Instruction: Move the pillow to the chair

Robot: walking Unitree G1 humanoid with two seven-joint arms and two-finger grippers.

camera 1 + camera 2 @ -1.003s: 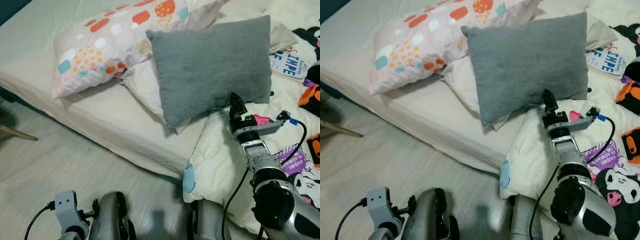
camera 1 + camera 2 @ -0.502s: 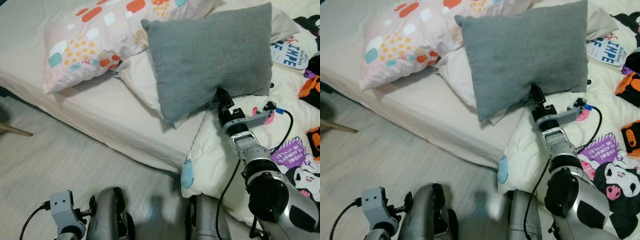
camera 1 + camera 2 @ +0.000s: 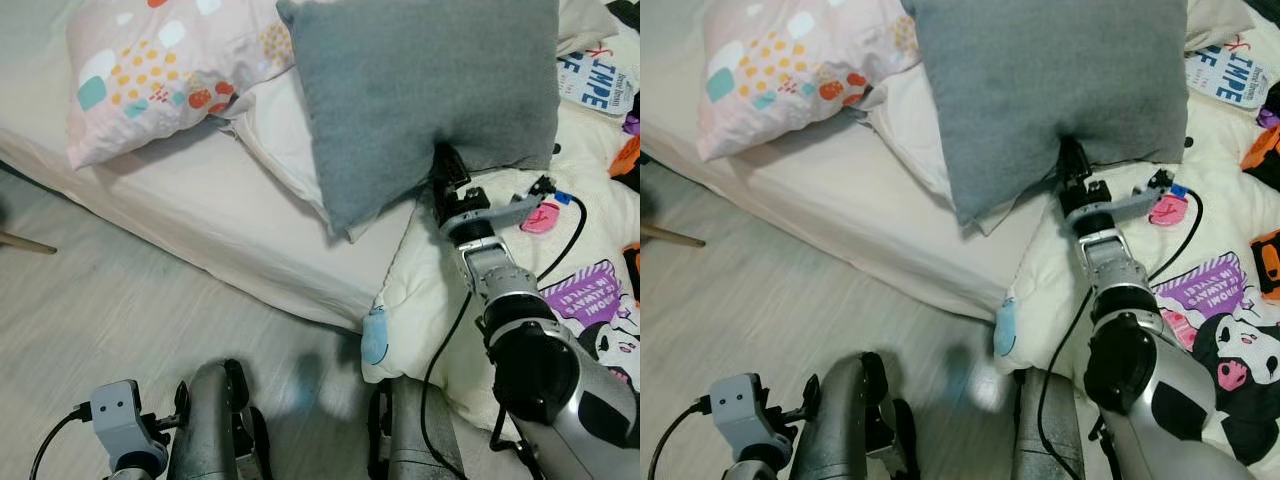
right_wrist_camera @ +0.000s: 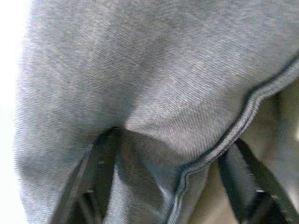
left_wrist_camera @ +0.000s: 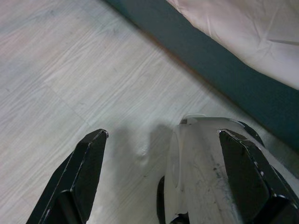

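Pale wood floor (image 3: 90,330) runs along the near side of a bed (image 3: 200,220) with a cream sheet. Low at the left, the left gripper (image 5: 163,177) hangs idle above that floor, its fingers spread wide with nothing between them. On the bed's left part lies a spotted pillow (image 3: 150,80), with a white pillow (image 3: 275,140) just beside it. Leaning over the white one is the grey pillow (image 3: 420,90), the likely one to move. The right gripper (image 3: 1072,172) is at this pillow's lower edge; in the right wrist view the fingers (image 4: 93,177) stand apart on either side of the seam, with grey cloth bulging between them, not yet pinched. To do this grasp well, I judge the gripper should push a little deeper so the fingers close past the seam on a thick fold, not on the thin edge, which could slip out when lifted. To the right, a printed quilt (image 3: 590,300) and a pink item (image 3: 541,217) lie near the wrist cable (image 3: 575,235); the lift should keep clear of them.
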